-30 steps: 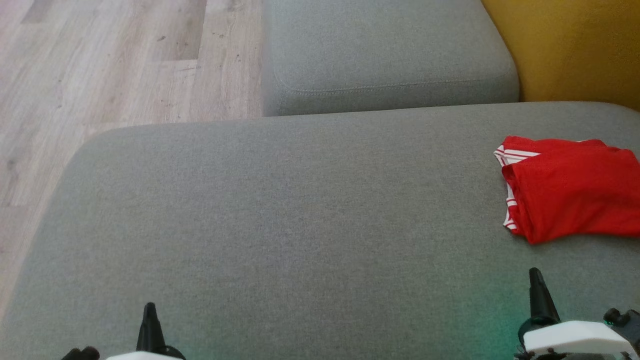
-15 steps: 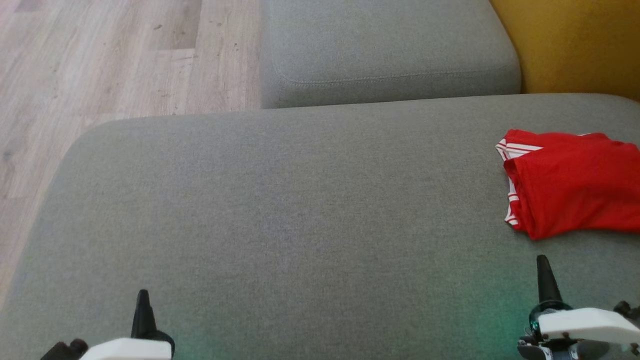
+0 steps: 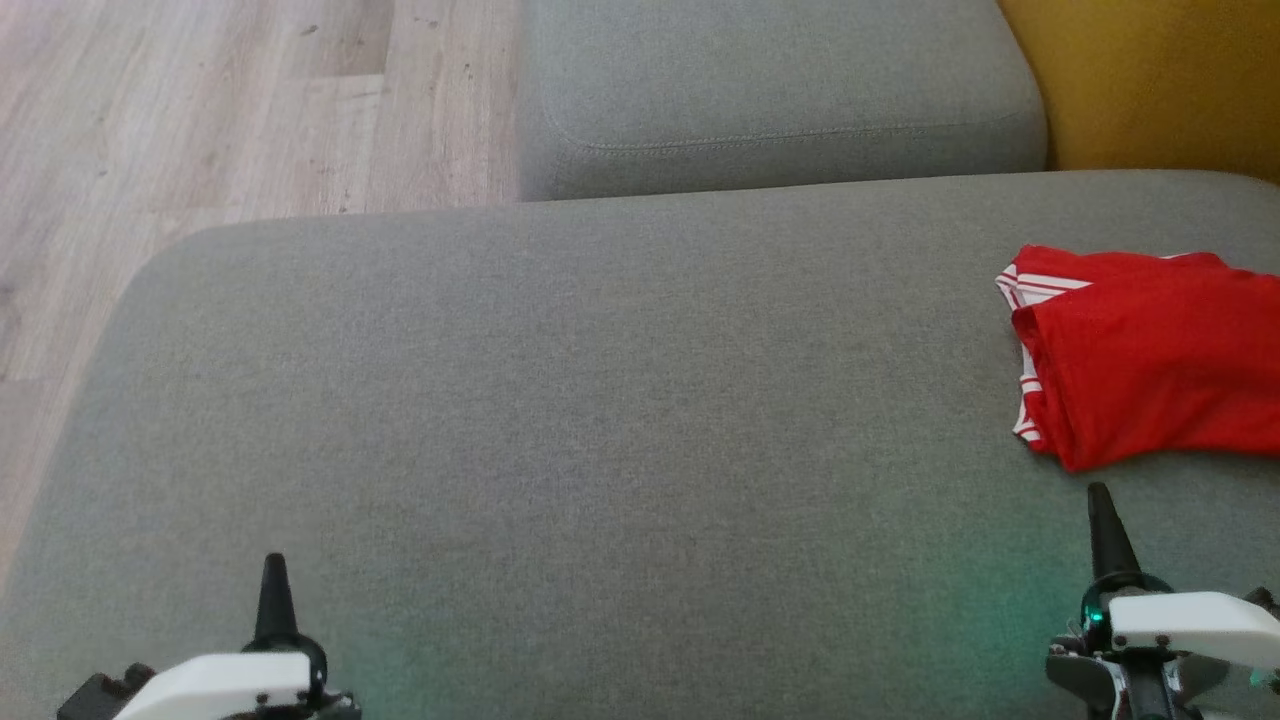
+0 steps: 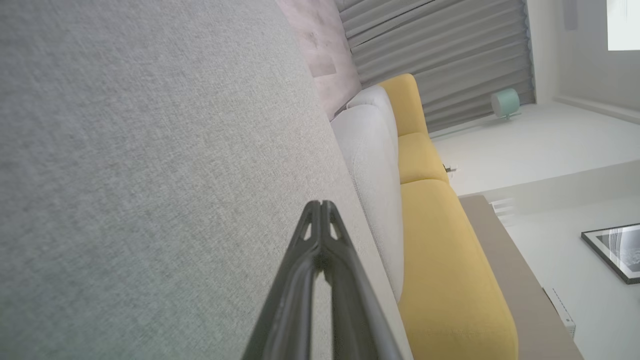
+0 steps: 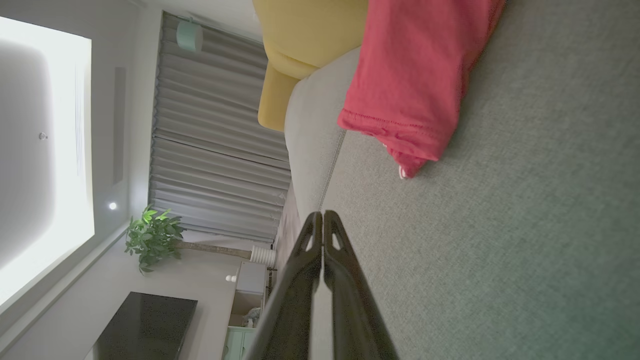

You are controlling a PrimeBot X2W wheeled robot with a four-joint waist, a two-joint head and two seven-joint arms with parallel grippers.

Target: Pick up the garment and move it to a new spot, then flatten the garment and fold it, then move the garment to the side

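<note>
Red garment (image 3: pixel 1150 355), white-striped trim: soft, light, limp, likely to sag | lies folded on grey seat (image 3: pixel 600 400), right side, nearer far edge | hold: pinch hem corner facing right gripper (image 3: pixel 1100 510) | both clenched, empty; left gripper (image 3: pixel 272 580) at near edge

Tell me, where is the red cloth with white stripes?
The red fabric garment with white-striped trim lies on the grey fabric cushion at the head view's right edge, ahead of the right gripper.

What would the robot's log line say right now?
garment: red, folded, lying on grey cushion, right side | left gripper: shut, empty | right gripper: shut, empty, near garment, not touching
</note>
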